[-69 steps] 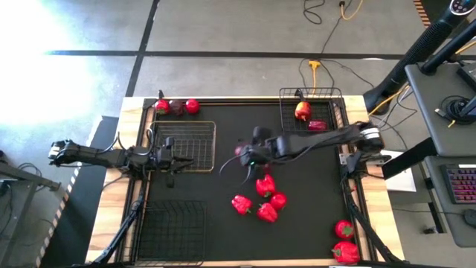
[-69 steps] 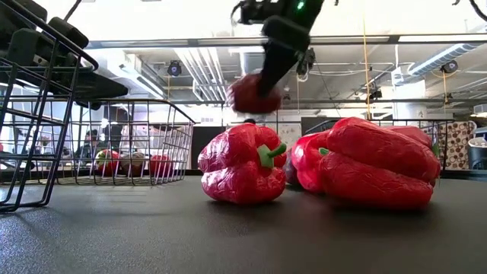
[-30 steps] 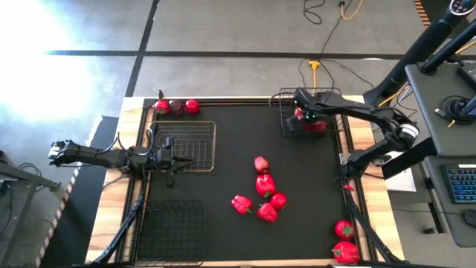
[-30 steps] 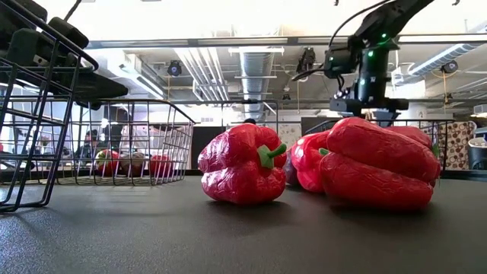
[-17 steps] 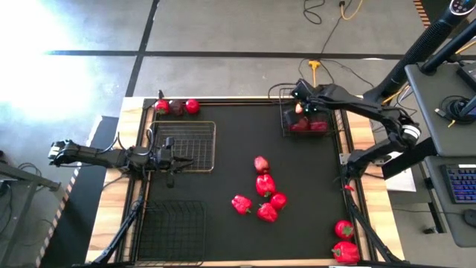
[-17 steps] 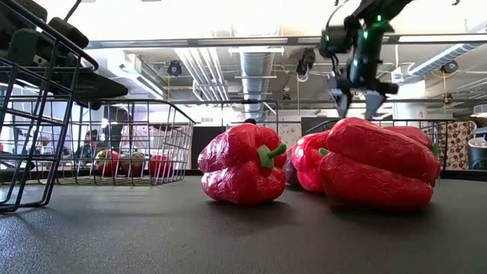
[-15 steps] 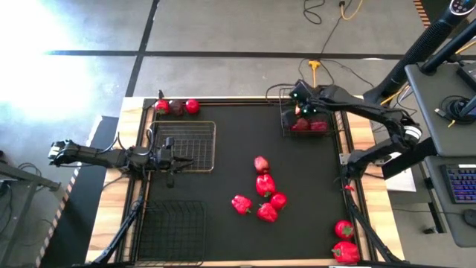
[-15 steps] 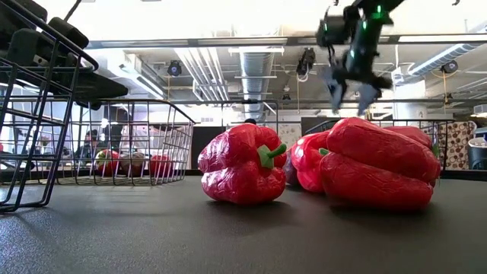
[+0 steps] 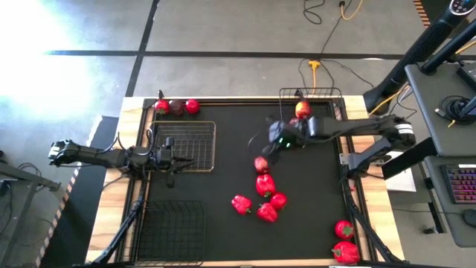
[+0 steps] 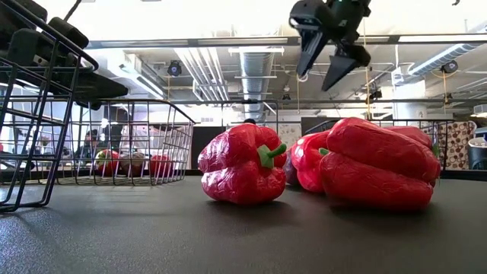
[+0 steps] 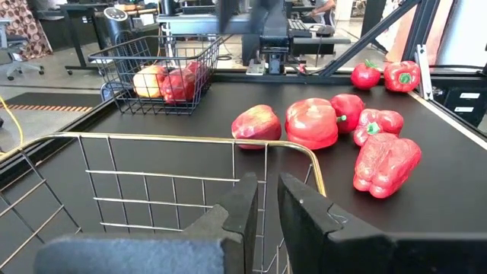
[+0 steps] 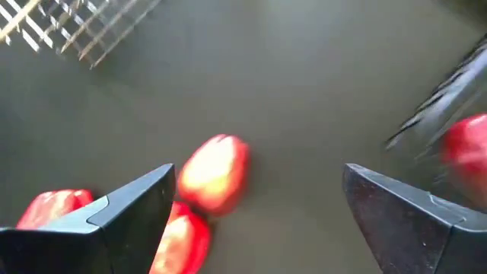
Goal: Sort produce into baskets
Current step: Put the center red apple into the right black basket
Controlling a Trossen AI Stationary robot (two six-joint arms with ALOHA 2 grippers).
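Observation:
My right gripper hangs open above the table's middle, just far-right of a red apple, which shows between its fingers. It touches nothing. Several red peppers lie in a cluster nearer the front. The far-right wire basket holds an apple. Two more baskets stand at the left and near left. My left gripper rests shut at the left basket's rim.
Three red items sit in a row at the far left corner. Two more lie at the near right corner. My right arm spans the table's right half. Bare black mat lies between the left baskets and the pepper cluster.
My right gripper has risen out of the far-right basket and swung toward the table's left and near side, ending above the apple at the middle. Its wrist has rolled, and its fingers have stayed open. The red item it held now lies in that basket; the other produce has not moved.

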